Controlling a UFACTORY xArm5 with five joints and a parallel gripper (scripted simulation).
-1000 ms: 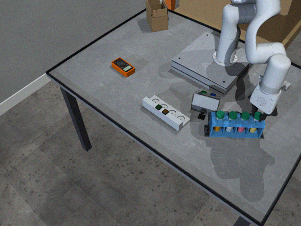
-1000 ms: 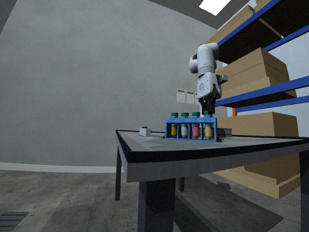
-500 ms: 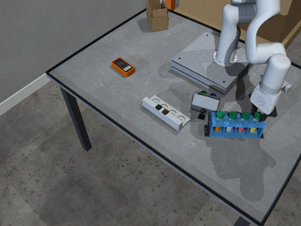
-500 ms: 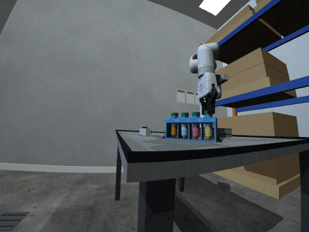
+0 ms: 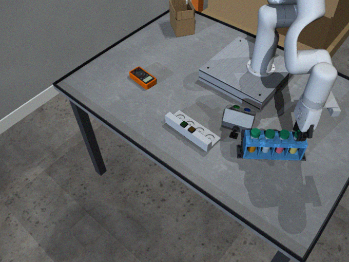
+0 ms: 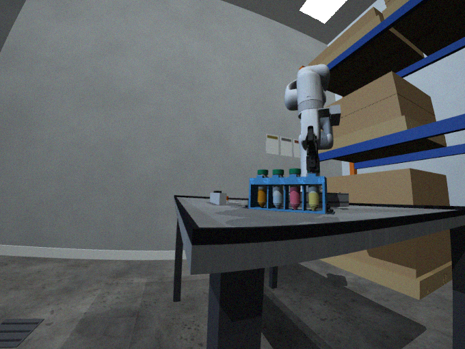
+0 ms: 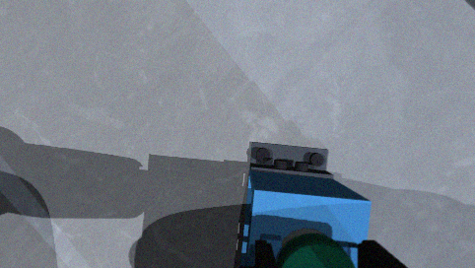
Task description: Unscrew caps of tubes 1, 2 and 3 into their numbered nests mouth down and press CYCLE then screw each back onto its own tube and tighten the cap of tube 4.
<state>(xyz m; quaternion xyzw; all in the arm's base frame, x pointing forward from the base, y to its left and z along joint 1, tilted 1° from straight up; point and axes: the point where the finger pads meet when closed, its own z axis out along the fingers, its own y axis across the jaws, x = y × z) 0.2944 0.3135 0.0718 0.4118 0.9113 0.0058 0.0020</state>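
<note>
The blue decapping station (image 5: 273, 148) holds several tubes with green caps. My gripper (image 5: 302, 133) stands upright over the rightmost tube, the one with yellow contents (image 5: 293, 150). Its fingers straddle that tube's green cap (image 7: 315, 251) with a small gap on each side, so it is open around the cap, which sits on its tube. The other three caps (image 5: 269, 133) sit on their tubes. The white cap tray (image 5: 192, 130) lies to the left with empty nests and both lamps dark. The key housing (image 5: 238, 116) shows the green key (image 5: 236, 107) and the blue key (image 5: 247, 109) unlit.
An orange multimeter (image 5: 142, 77) lies at mid-table. A cardboard box (image 5: 182, 16) stands at the far corner. The arm's grey base plate (image 5: 241, 70) is behind the key housing. Shelving with boxes (image 6: 388, 112) rises behind the table.
</note>
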